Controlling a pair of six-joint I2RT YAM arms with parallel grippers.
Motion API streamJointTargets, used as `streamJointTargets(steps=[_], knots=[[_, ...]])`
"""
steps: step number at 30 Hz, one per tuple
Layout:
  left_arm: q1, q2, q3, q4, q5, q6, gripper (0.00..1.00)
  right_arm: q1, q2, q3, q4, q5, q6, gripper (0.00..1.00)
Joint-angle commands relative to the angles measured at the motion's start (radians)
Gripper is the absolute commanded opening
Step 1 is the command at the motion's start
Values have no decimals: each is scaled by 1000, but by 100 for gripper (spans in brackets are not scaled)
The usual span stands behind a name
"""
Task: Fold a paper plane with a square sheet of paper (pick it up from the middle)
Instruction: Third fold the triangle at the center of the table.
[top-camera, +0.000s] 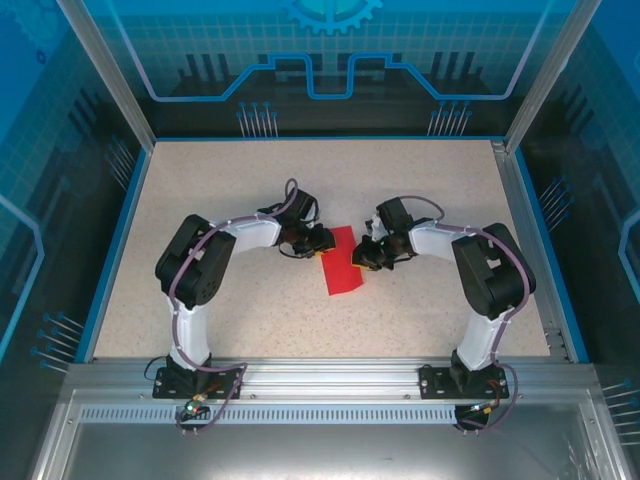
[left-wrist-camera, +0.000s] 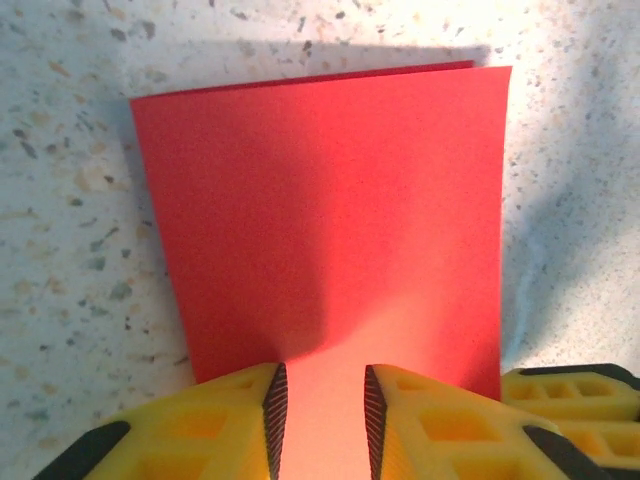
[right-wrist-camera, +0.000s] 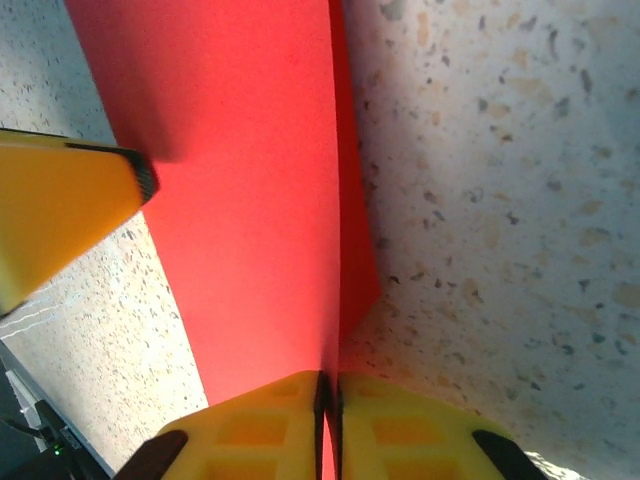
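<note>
- Right gripper (right-wrist-camera: 330, 415): jaws almost closed on one edge of the sheet of paper (top-camera: 342, 264). In the right wrist view the red paper runs straight into the seam between the two yellow fingers (right-wrist-camera: 250, 430).
- Left gripper (left-wrist-camera: 320, 415): jaws parted by a narrow gap, clamping nothing. Red paper shows through the gap, and the tips sit over the sheet's near edge. Can't tell whether they press on it.
- Count: one sheet, bright red. It lies on the speckled table (top-camera: 220, 180), about mid-table, between the two grippers.
- From above, the sheet's outline is a tall rectangle, tilted a little, not a square.
- Two layers show: in the left wrist view a second red edge peeks out just behind the far edge. In the right wrist view a lower layer sticks out on the right of the edge between the jaws.
- Two arms, two grippers, one on each side of the sheet and facing each other across it.
- Each wrist view also catches one finger of the other gripper, a yellow one at the sheet's edge.
- No plane shape yet.
</note>
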Motion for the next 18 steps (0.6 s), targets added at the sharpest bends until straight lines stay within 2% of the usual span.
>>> streamJointTargets(steps=[1,11,18], knots=[[2,-76,-15,-15,42,9,32,-6,-12,-38,36,-12,35,12],[-9,-106,-75,0,108,-19,32,56,-105,-162,172,94,301,14],[-14,-44,-61,9,118,-19,30,73,-122,-162,191,64,336,16]])
